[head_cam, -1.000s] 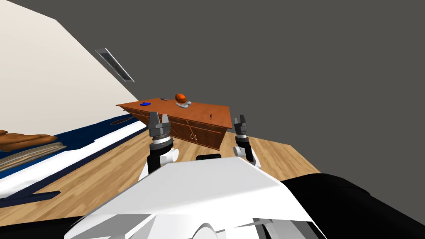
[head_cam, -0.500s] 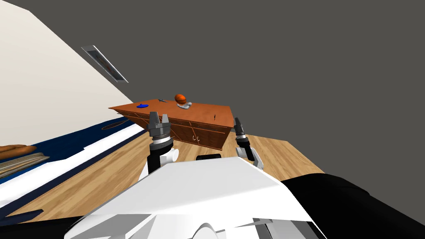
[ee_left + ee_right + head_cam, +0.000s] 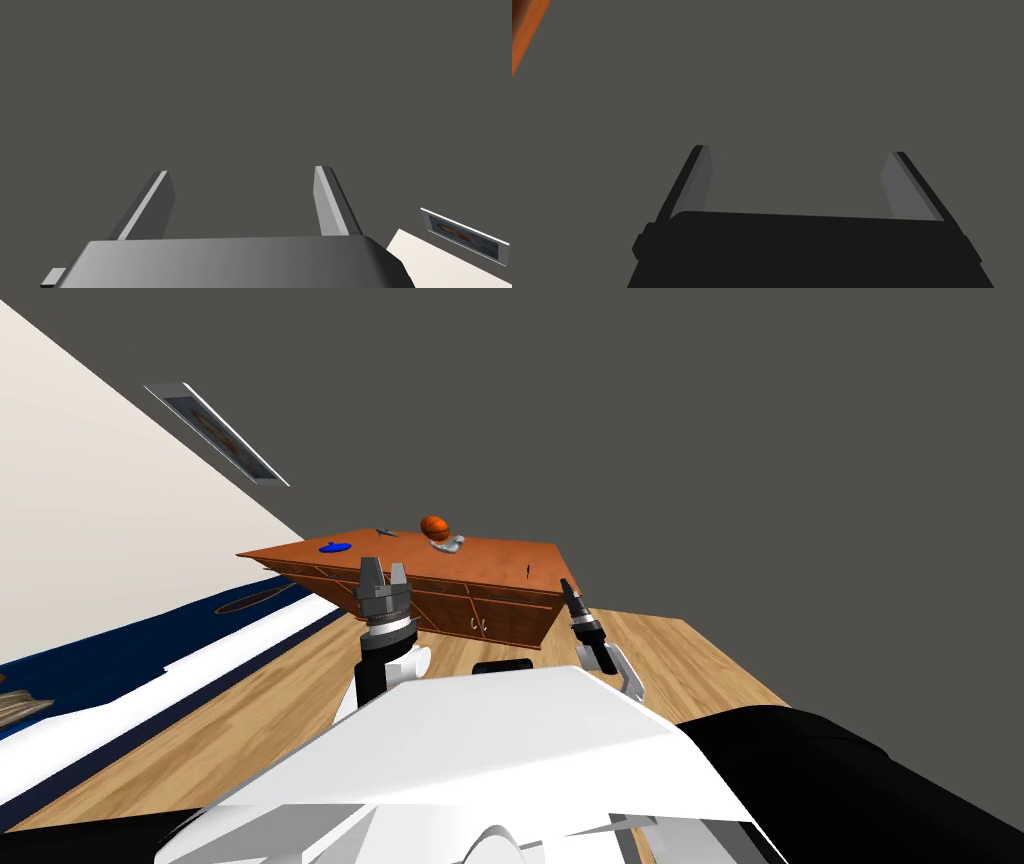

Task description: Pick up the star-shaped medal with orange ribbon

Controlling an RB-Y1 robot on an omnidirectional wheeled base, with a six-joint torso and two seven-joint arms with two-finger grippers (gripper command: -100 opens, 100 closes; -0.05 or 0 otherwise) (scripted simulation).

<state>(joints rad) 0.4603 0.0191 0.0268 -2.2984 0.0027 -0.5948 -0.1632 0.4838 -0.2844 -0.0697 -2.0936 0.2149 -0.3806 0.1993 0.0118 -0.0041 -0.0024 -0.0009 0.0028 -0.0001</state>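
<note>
On the top of a brown wooden dresser point(image 3: 480, 600) lies an orange ball with a pale grey piece beside it point(image 3: 438, 532). My left gripper point(image 3: 383, 573) point(image 3: 242, 170) is raised in front of the dresser's left half, open and empty. My right gripper point(image 3: 567, 588) point(image 3: 798, 149) stands by the dresser's right corner, seen edge-on in the head view. It is open and empty in its wrist view, where a corner of the dresser point(image 3: 524, 30) shows.
The dresser top also holds a blue disc point(image 3: 335, 547), a small grey item point(image 3: 385, 532) and a small dark item point(image 3: 528, 569). A bed with blue and white covers point(image 3: 150, 668) runs along the left. Wooden floor point(image 3: 240, 708) lies between. A black area point(image 3: 860, 788) is at the right.
I have moved closer to the dresser, so the bed and the wall picture have slid left in the head view. My right hand has twisted and tilted and now shows edge-on.
</note>
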